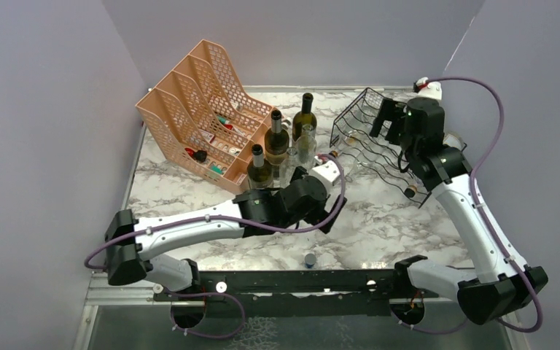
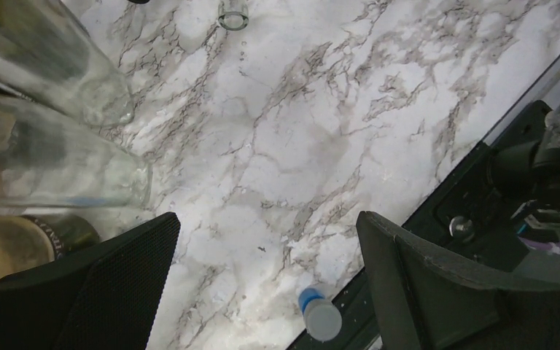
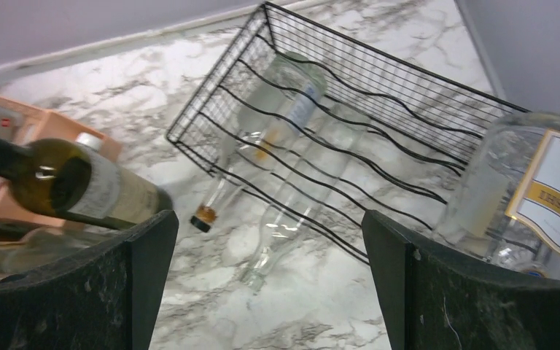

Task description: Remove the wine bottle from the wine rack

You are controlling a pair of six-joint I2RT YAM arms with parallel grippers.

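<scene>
The black wire wine rack stands at the back right of the marble table, and it fills the upper middle of the right wrist view. Three clear wine bottles lie in its cradles with their necks poking out toward me. One has a pale label and a brown capped neck; another is bare glass. My right gripper hovers open above the rack, touching nothing. My left gripper hangs open over bare marble at the table's middle, away from the rack.
A peach mesh file organizer sits at the back left. Green and clear bottles stand between it and the rack. A clear bottle with a yellow-white label lies in the right end of the rack. A small blue-banded cap lies near the front rail.
</scene>
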